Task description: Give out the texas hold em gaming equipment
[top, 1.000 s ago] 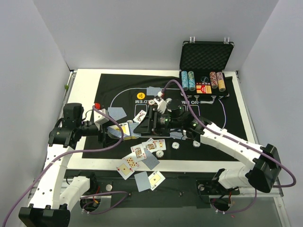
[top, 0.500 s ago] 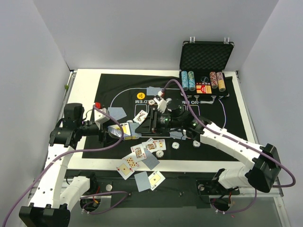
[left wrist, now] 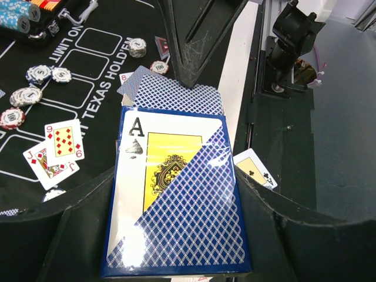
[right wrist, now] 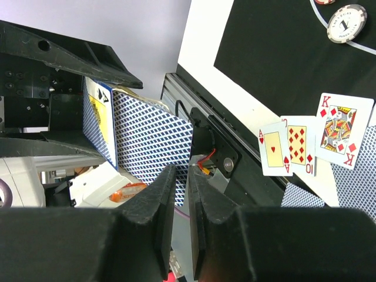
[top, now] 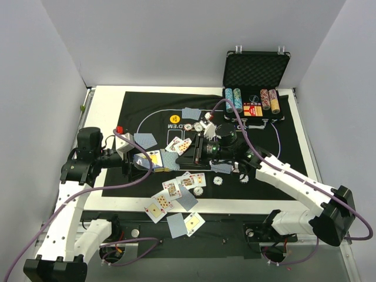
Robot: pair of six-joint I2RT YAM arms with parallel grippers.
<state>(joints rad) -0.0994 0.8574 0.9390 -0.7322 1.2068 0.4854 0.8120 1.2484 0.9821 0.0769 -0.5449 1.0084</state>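
Left arm (top: 67,188) has its jaws clamped on the blue card box (left wrist: 176,170), hovering over the left side of the felt mat (top: 126,111). Right arm (top: 294,182) has its jaws pinched onto a blue-backed card (right wrist: 150,132) poking out of the box. There are loose cards (top: 170,189) and a few chips (top: 198,190) lying just nearer.

Glossy card box (left wrist: 176,200) — matt black felt mat (top: 288,135)

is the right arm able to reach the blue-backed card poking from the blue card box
Likely yes: the left gripper holds out the blue card box, and the right gripper pinches the blue-backed card.
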